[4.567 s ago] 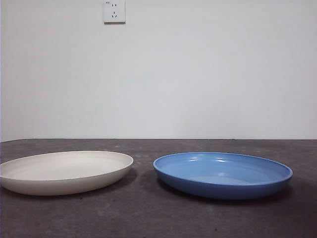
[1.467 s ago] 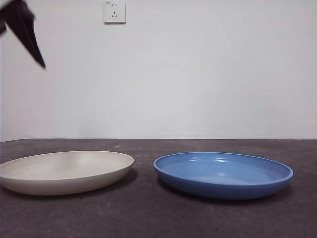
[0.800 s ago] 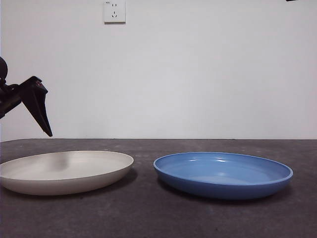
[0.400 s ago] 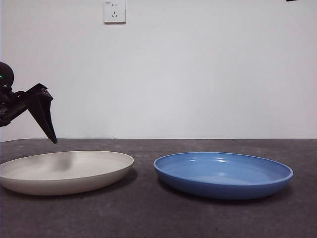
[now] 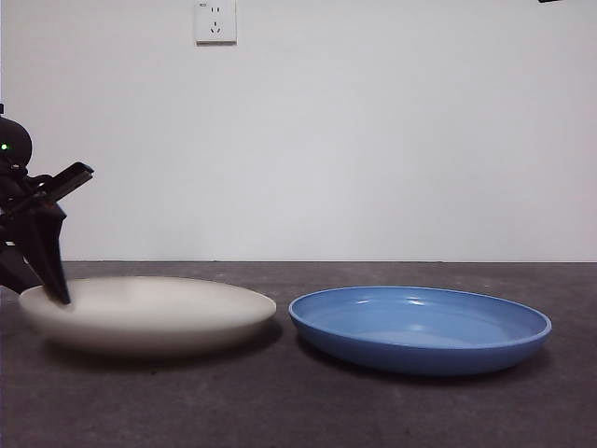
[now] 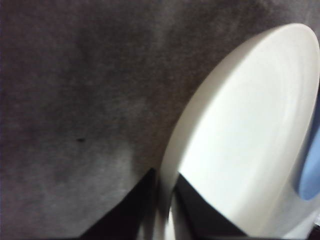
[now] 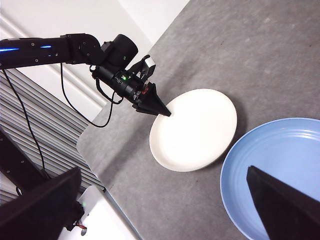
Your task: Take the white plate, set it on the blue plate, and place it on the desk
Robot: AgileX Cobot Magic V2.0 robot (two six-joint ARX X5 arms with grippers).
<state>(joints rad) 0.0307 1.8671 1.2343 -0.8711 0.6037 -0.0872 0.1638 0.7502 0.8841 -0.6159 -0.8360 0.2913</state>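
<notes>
the left gripper (image 5: 45, 280) clamps the rim of the white plate (image 5: 154, 313), its jaws either side of the edge farthest from the blue plate (image 5: 420, 327); both plates sit on the desk (image 5: 298, 411); the right gripper (image 7: 165, 205) hangs spread wide above

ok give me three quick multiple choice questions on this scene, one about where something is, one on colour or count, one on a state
1. Where is the left gripper?
A. at the white plate's outer rim
B. over the blue plate
C. by the wall socket

2. How many plates are on the desk?
A. one
B. two
C. three

3. How is the white plate?
A. stacked on the blue plate
B. upside down
C. tipped, its gripped edge raised

Answers:
1 A: the left gripper straddles the rim of the white plate.
2 B: only the white plate and the blue plate sit on the desk.
3 C: the front view shows its gripper-side edge lifted.
</notes>
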